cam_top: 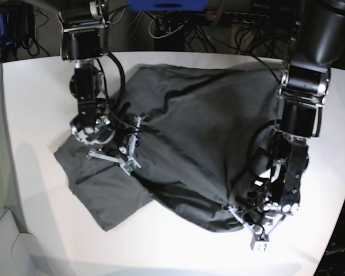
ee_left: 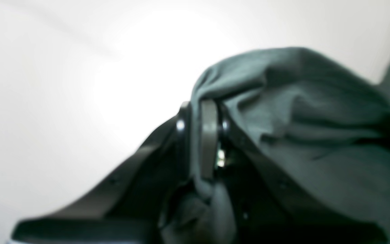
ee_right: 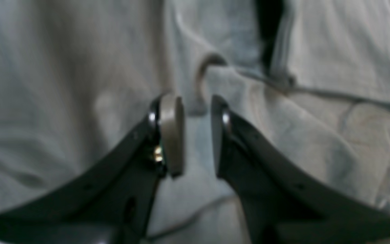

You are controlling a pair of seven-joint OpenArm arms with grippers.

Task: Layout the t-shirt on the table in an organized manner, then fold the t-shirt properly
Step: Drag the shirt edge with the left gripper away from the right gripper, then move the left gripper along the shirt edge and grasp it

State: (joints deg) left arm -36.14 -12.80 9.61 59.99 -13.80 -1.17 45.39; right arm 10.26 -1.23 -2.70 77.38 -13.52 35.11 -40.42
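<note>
The dark grey t-shirt (cam_top: 195,132) lies spread and wrinkled across the white table (cam_top: 40,92), one sleeve reaching toward the front left. My left gripper (cam_top: 238,215) sits at the shirt's front right edge. In the left wrist view this gripper (ee_left: 203,135) is shut on a bunched fold of the t-shirt (ee_left: 317,118), which rises off the table (ee_left: 63,84). My right gripper (cam_top: 129,161) hovers low over the shirt's left part, near the sleeve. In the right wrist view its jaws (ee_right: 196,135) stand apart over creased t-shirt cloth (ee_right: 63,84), holding nothing.
Cables and dark equipment (cam_top: 178,23) crowd the space beyond the table's far edge. Bare white tabletop shows along the front (cam_top: 161,247) and at the left. The table's front left corner (cam_top: 17,201) is out of view.
</note>
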